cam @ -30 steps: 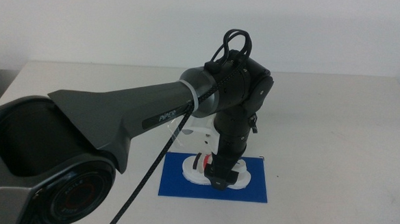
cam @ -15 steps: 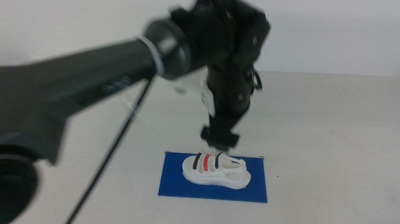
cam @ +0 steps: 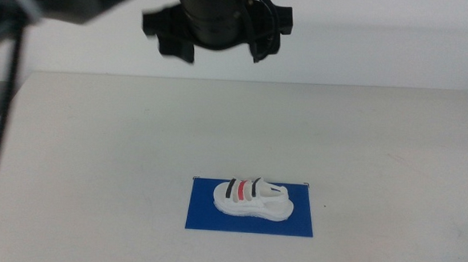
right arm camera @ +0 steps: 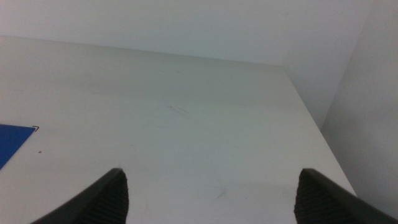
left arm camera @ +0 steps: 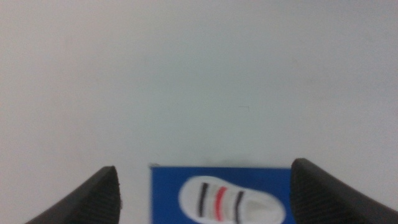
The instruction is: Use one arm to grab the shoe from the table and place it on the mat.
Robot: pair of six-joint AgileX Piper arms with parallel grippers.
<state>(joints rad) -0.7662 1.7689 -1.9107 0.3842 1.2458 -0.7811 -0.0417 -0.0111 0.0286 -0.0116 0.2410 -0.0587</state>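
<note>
The white shoe (cam: 252,198) with black and red straps lies on its sole on the dark blue mat (cam: 205,218), near the table's front centre. The black left arm (cam: 220,18) is raised high over the far side of the table, blurred, well apart from the shoe. In the left wrist view my left gripper (left arm camera: 204,168) is open and empty, high above the shoe (left arm camera: 227,202) and the mat (left arm camera: 165,193). My right gripper (right arm camera: 211,174) is open and empty over bare table; a corner of the mat (right arm camera: 12,143) shows in its view.
The white table (cam: 97,140) has nothing else on it. A pale wall runs behind its far edge. The right wrist view shows the table's edge (right arm camera: 308,106) beside a wall.
The left gripper has opened off the shoe, leaving it on the mat, and the left arm has risen up and back. The shoe has stayed put.
</note>
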